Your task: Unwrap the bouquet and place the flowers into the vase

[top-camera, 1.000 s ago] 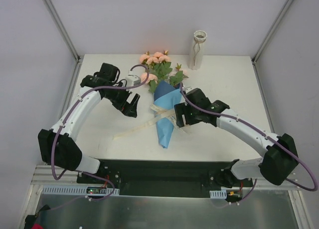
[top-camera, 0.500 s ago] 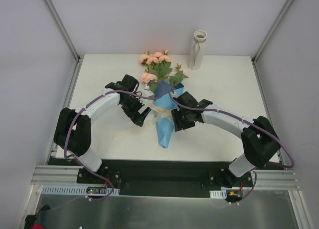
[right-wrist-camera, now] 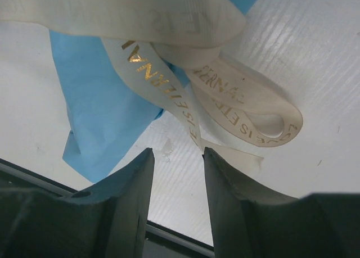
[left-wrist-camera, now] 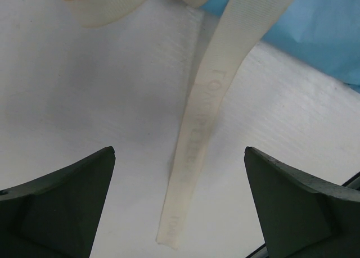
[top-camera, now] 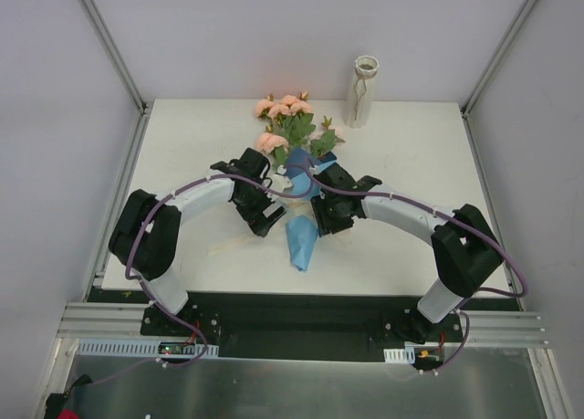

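Note:
The bouquet [top-camera: 298,177] lies mid-table, its peach-pink flowers [top-camera: 281,109] pointing at the back edge and its blue paper [top-camera: 300,241] cone pointing at me. A cream ribbon [right-wrist-camera: 247,109] with gold lettering is tied round the cone. My left gripper [top-camera: 265,222] is down at the cone's left side. In the left wrist view the left gripper [left-wrist-camera: 179,152] is wide open, with a loose ribbon tail [left-wrist-camera: 197,151] lying flat between its fingers. My right gripper [right-wrist-camera: 178,152], at the cone's right side, has a narrow gap with only table showing in it. A ribbon strand ends at its right fingertip [right-wrist-camera: 209,157]. The off-white vase [top-camera: 363,92] stands upright at the back.
Grey walls and metal posts enclose the white table [top-camera: 420,154]. Another ribbon tail [top-camera: 233,244] trails left of the cone towards the front edge. Both arms curve inward, their elbows out over the table's left and right parts.
Both arms have swung inward and down to the ribbon at the middle of the cone. The right jaws have narrowed a lot; the left jaws have opened slightly wider.

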Robot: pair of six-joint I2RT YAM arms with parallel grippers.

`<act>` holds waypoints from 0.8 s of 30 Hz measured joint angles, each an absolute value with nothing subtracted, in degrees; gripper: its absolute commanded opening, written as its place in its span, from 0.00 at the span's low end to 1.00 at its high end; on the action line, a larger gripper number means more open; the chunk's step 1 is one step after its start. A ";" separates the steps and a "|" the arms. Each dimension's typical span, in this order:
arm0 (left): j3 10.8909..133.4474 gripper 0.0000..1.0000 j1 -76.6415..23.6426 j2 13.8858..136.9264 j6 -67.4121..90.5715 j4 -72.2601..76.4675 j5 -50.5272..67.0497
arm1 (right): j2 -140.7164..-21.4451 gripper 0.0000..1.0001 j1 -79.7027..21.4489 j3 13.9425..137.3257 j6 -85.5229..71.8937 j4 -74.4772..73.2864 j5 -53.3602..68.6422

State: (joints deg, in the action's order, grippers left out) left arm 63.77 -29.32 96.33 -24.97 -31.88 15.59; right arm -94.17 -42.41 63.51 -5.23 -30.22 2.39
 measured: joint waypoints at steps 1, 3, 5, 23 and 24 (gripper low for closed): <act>63.77 0.99 -29.32 96.64 -24.99 -31.53 15.31 | -94.17 0.45 -42.41 63.51 -5.06 -30.63 2.22; 63.70 0.99 -29.32 97.23 -25.06 -30.72 14.44 | -94.19 0.46 -42.41 63.51 -4.89 -31.11 2.13; 63.26 0.99 -29.30 97.30 -25.15 -29.78 13.98 | -94.35 0.46 -42.41 63.51 -4.84 -31.62 2.15; 58.72 0.57 -29.32 97.49 -26.37 -26.06 10.74 | -102.08 0.13 -42.96 67.09 -4.43 -33.85 3.68; 58.52 0.43 -29.32 97.56 -26.30 -25.89 10.55 | -102.08 0.09 -43.20 67.09 -4.56 -33.91 3.73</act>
State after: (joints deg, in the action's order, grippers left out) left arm 58.52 -29.32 97.56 -26.30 -25.89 10.55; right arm -102.08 -43.20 67.09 -4.56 -33.91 3.73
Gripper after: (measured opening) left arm 0.635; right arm 0.209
